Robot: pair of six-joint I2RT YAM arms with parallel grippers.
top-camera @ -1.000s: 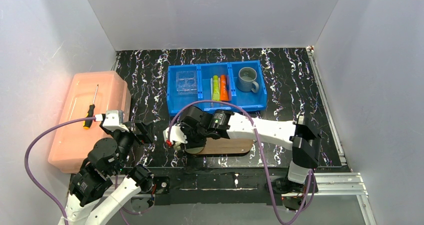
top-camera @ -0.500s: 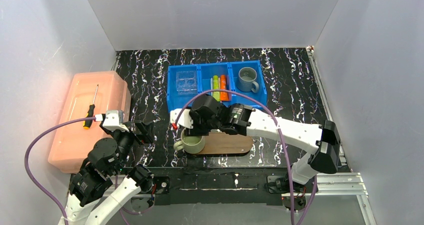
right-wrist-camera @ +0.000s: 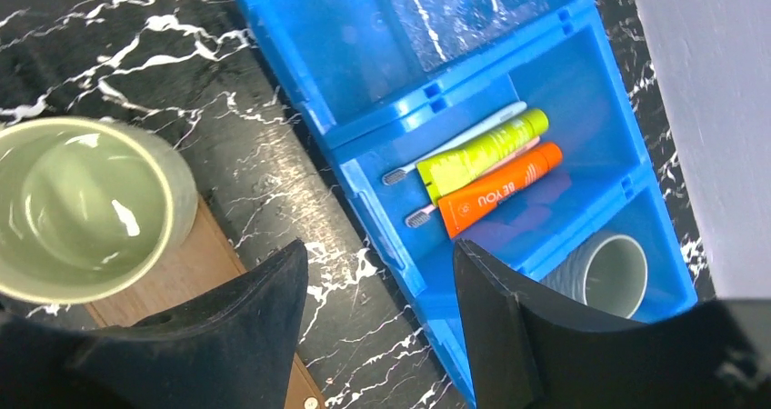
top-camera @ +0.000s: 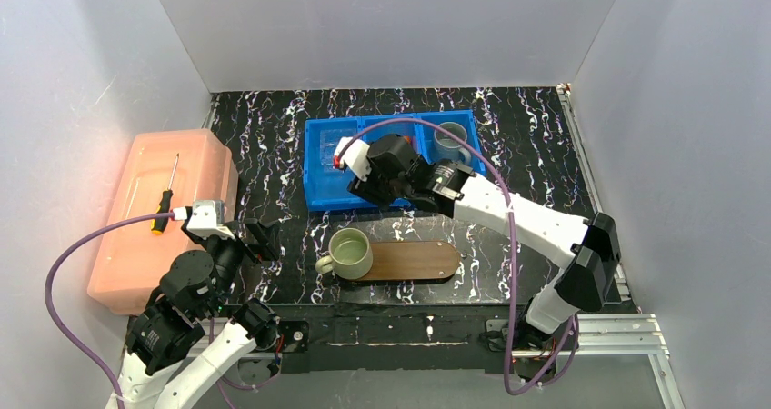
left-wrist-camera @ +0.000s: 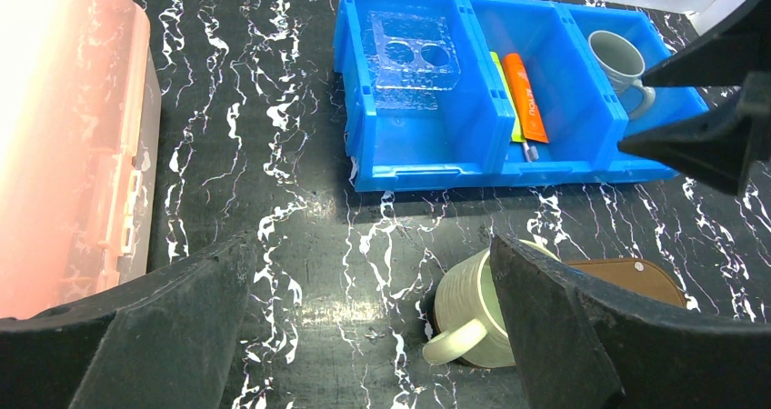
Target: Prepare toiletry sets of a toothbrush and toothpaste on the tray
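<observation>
Toothbrushes (right-wrist-camera: 459, 138) and tubes in middle compartment of blue bin (top-camera: 317, 195) — right fingers parted above its near wall.
Lime-green tube (right-wrist-camera: 482, 154) and orange tube (right-wrist-camera: 500, 189) side by side, one pale toothbrush against each, all long axes running from bin's near wall to far wall; brush heads and flat crimped tube ends toward tray (top-camera: 418, 261), caps pointing away. Clear holder (left-wrist-camera: 409, 59) in left compartment, grey mug (right-wrist-camera: 611, 273) in right. Tray near bin on tabletop (top-camera: 527, 145), long axis left to right, parallel to bin's front; green mug (top-camera: 350, 253) upright on its left end, handle pointing left. Right gripper (right-wrist-camera: 377, 259) over bin's front edge, gripping nothing. Left gripper (left-wrist-camera: 368, 245) back beside pink box (top-camera: 159, 209) — fingers spread wide, nothing between.
</observation>
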